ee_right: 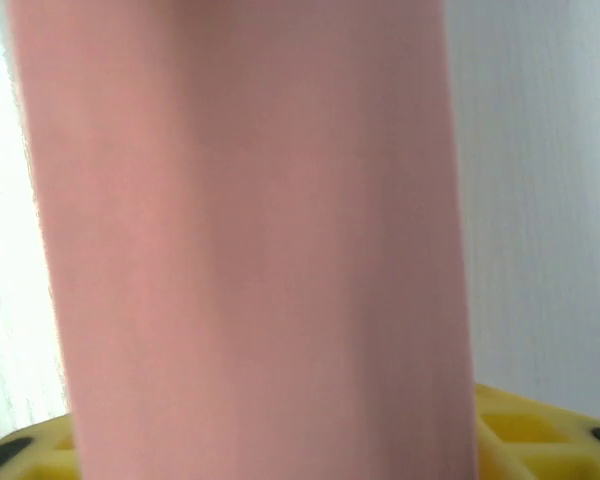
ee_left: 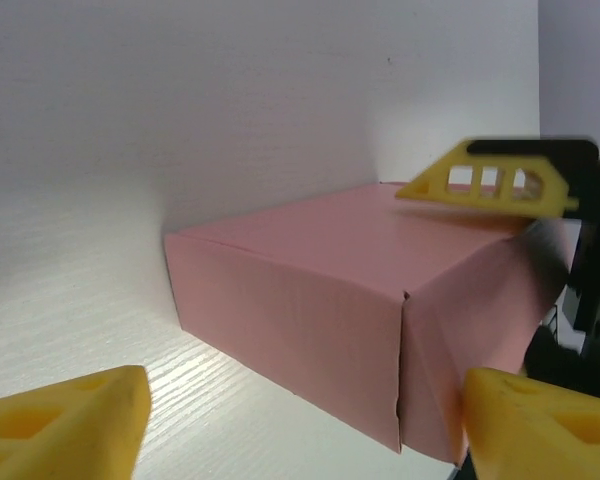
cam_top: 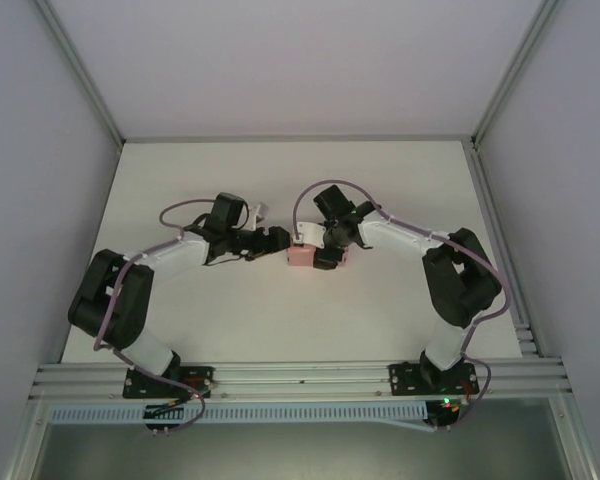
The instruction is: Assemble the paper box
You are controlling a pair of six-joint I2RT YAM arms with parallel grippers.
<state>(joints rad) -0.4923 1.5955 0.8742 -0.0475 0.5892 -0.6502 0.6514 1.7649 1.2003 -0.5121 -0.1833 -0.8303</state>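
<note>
**Item 1: paper box** [cam_top: 300, 257]. Pink card, folded up into a small closed rectangular box. It lies flat on the white table [cam_top: 280, 170], at the centre of the top external frame, between the two arms' tips. In the left wrist view the paper box [ee_left: 310, 290] fills the middle of the frame, with one vertical corner seam facing the camera at lower right. In the right wrist view a pink face of the box [ee_right: 250, 240] runs top to bottom, blurred.

**Item 2: left gripper** [cam_top: 278, 240]. Just left of the box in the top view. Its yellow fingers [ee_left: 70, 425] stand wide apart at the bottom corners of the left wrist view, jaws spread and holding nothing. The box's near corner sits close to the lower-right one.

**Item 3: right gripper** [cam_top: 330, 255]. At the box's right end. One yellow finger [ee_left: 490, 185] lies over the box's top at the upper right of the left wrist view. Its partner is hidden there, but the right wrist view shows both fingers, one on each side of the box; whether it grips cannot be told.
</note>
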